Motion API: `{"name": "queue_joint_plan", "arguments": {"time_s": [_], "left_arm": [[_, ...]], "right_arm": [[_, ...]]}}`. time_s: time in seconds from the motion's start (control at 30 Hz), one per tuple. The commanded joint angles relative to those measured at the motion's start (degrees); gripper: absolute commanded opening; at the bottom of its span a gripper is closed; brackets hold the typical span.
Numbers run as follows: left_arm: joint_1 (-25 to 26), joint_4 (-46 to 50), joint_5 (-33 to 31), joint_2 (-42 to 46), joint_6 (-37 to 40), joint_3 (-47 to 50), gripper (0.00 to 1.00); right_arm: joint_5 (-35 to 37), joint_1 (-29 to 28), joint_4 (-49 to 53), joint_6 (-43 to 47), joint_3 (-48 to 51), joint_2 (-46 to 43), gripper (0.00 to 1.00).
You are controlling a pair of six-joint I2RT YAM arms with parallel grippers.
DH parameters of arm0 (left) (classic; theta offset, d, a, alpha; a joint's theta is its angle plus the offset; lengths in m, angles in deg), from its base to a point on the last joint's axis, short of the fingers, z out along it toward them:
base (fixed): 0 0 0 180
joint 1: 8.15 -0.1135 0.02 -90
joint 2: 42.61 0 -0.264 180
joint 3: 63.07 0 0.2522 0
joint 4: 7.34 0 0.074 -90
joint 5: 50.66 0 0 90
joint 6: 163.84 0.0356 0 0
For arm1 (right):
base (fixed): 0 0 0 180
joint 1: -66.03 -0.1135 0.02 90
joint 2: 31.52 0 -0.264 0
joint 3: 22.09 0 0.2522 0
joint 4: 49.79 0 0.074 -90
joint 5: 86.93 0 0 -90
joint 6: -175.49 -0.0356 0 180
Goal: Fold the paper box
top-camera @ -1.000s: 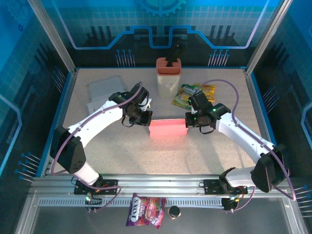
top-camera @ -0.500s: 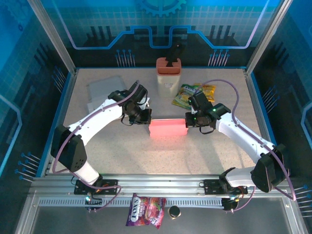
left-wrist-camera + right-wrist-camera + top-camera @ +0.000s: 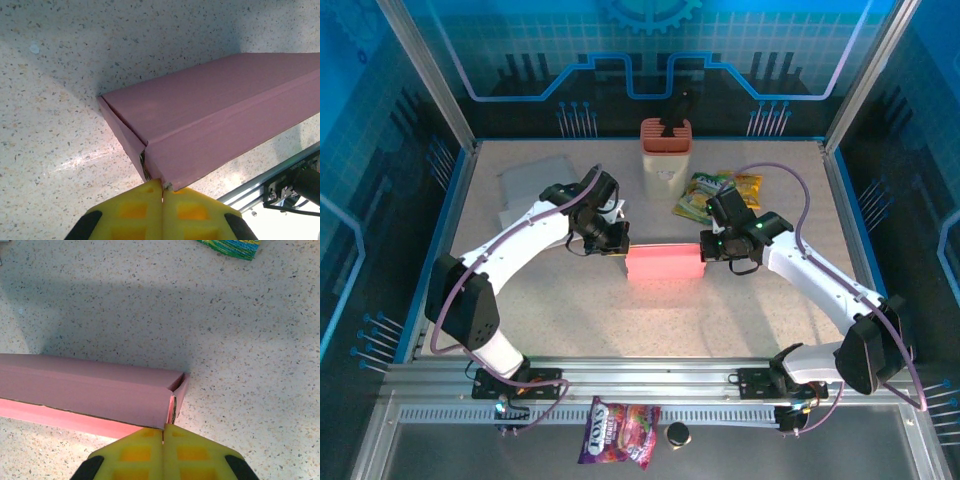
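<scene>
The pink paper box [image 3: 665,263] lies lengthwise in the middle of the table, its side walls standing up. My left gripper [image 3: 622,249] is at its left end and my right gripper [image 3: 706,250] at its right end. In the left wrist view the yellow fingers [image 3: 135,210] are shut, their tips [image 3: 162,184] pinching the lower corner of the box [image 3: 215,115] beside a folded end flap. In the right wrist view the shut gripper [image 3: 163,429] pinches the end corner of the box [image 3: 85,385], where the end flap stands slightly ajar. Thin cardboard is between each pair of fingers.
A pink and white holder [image 3: 666,160] with a dark object stands at the back centre. A green and yellow snack packet [image 3: 715,193] lies behind my right gripper. Grey sheets [image 3: 535,185] lie at the back left. A snack bag [image 3: 620,432] and a small cap [image 3: 677,433] lie beyond the front rail.
My left arm's forearm and wrist have shifted slightly toward the back while its gripper stays at the box's left end. The right arm and the box have not moved.
</scene>
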Motion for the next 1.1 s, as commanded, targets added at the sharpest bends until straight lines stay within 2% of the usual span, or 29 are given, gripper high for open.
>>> {"name": "queue_joint_plan", "arguments": {"time_s": [0.0, 0.3, 0.33, 0.5, 0.67, 0.77, 0.93, 1.07], "left_arm": [[-0.17, -0.37, -0.14, -0.06, 1.82, 3.62, 0.00], [-0.01, -3.36, -2.91, 1.35, 3.12, 7.82, 0.00], [0.01, -3.55, -3.00, 1.49, 3.05, 7.98, 0.00], [0.11, -3.30, -3.33, 1.22, 3.13, 7.59, 0.00], [0.30, -3.22, -3.13, 0.98, 3.03, 7.25, 0.00], [0.57, -3.08, -3.08, 0.78, 2.86, 6.75, 0.00], [0.84, -2.95, -3.11, 0.36, 2.86, 6.51, 0.00], [0.80, -2.86, -3.32, 0.53, 2.79, 6.50, 0.00]], "right_arm": [[-0.64, -1.16, -0.90, -0.30, 0.18, 0.64, 0.00], [-2.23, -0.13, -0.61, -3.00, 0.74, -0.08, 0.00], [-2.40, -0.02, 0.07, -3.78, 0.38, -0.26, 0.02], [-4.24, 1.02, 2.71, -11.71, 0.30, -3.74, 0.31], [-9.33, 3.56, -2.38, -27.76, 3.28, -10.63, 0.52], [-12.92, 5.26, -10.23, -40.78, 6.81, -13.54, 0.60], [-16.21, 6.03, -20.40, -60.46, 11.99, -14.13, 0.68], [-18.76, 7.06, -20.48, -68.55, 15.10, -13.99, 0.69]]}}
